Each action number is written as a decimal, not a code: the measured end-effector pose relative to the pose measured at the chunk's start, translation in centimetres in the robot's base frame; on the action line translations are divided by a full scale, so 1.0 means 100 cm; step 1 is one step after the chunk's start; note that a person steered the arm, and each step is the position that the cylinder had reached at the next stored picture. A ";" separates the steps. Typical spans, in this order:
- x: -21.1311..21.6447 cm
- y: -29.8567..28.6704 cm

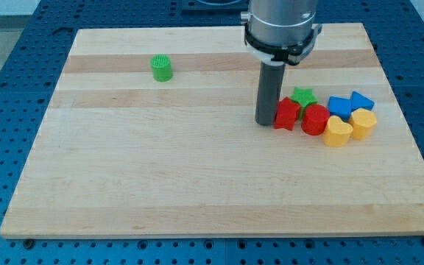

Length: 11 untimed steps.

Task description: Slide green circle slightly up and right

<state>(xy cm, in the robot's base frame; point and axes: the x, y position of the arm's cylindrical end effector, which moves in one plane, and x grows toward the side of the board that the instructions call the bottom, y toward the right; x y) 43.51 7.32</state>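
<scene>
Camera view. Landmark: green circle (162, 68), standing alone on the wooden board (197, 184), toward the view's top-left. Nothing touches it.

My tip (265, 121) sits well to the view's right of the green circle and lower, pressed against or just beside the red block (287, 114) on that block's left. No fingers here, only a bare rod, so nothing opens, closes or grips.

Step in hand, as I judge it: get to the green circle. To do it well, come round to its lower-left side without clipping it, then push short and diagonal toward the view's upper right. "Slightly" means a brief nudge; the board's top edge is near.

Count, all far right of the green circle and lower, packed in one cluster:
- red blocks: two (second, rounder one (315, 119))
- green star (303, 96): one, partly hidden; shape probably a star
- blue blocks: two (340, 106), (361, 100)
- yellow blocks: two, a heart (336, 132) and one angular (364, 123)
- green circle: one
</scene>
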 end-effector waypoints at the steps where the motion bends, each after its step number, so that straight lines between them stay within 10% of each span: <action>1: -0.016 0.012; 4: -0.027 0.022; 9: -0.026 -0.196; 11: -0.105 -0.204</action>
<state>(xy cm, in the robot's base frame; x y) 33.05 -13.05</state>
